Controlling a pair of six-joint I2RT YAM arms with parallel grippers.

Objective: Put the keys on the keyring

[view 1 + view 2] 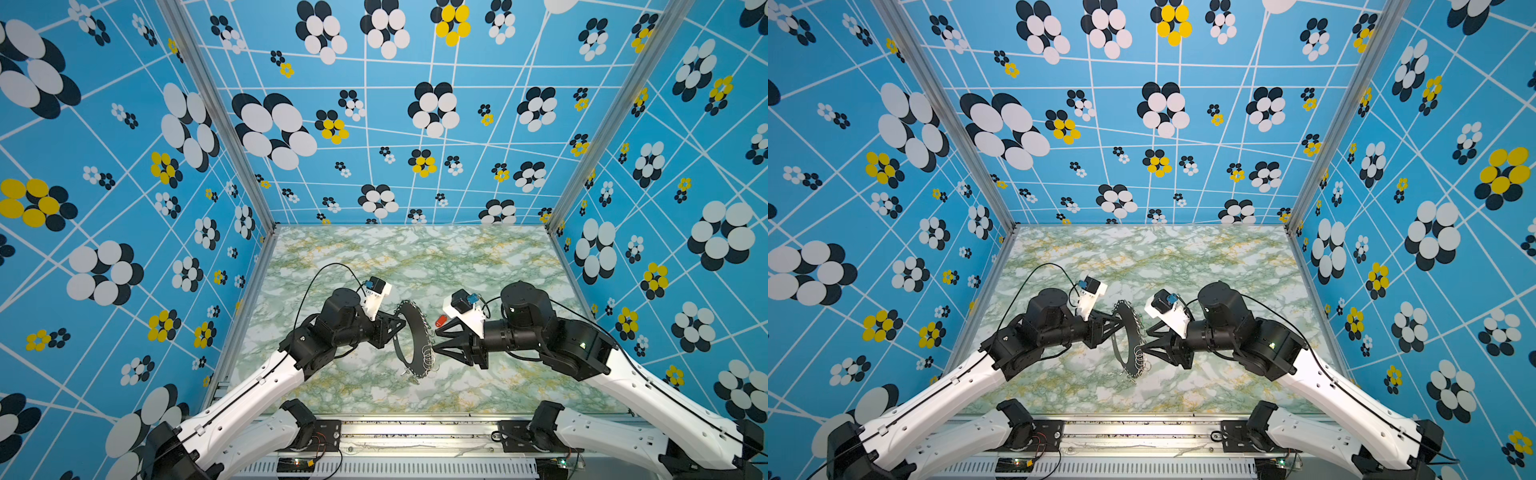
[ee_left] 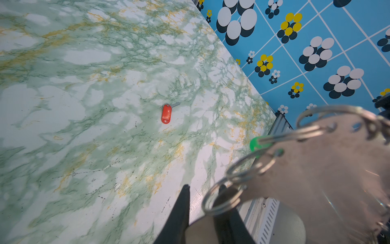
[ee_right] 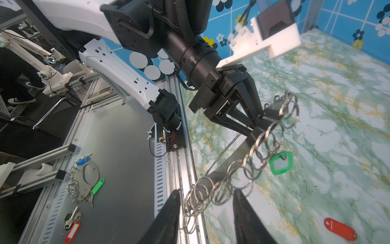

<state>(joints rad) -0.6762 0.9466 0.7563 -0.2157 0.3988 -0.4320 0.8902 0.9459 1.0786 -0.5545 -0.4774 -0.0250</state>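
While the left end effector (image 3: 258,122) is gripping the keyring (image 3: 234,156), the right end effector (image 3: 206,193) is standing open beside it.

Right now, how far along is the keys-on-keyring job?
Done, apparently: the green tag hangs on the keyring, from one of its rings. In hand: the left gripper clamps the plate; the right gripper is open, straddling the row of rings and gripping nothing. Left: the red-tagged key lies loose on the table, not yet picked up or threaded.
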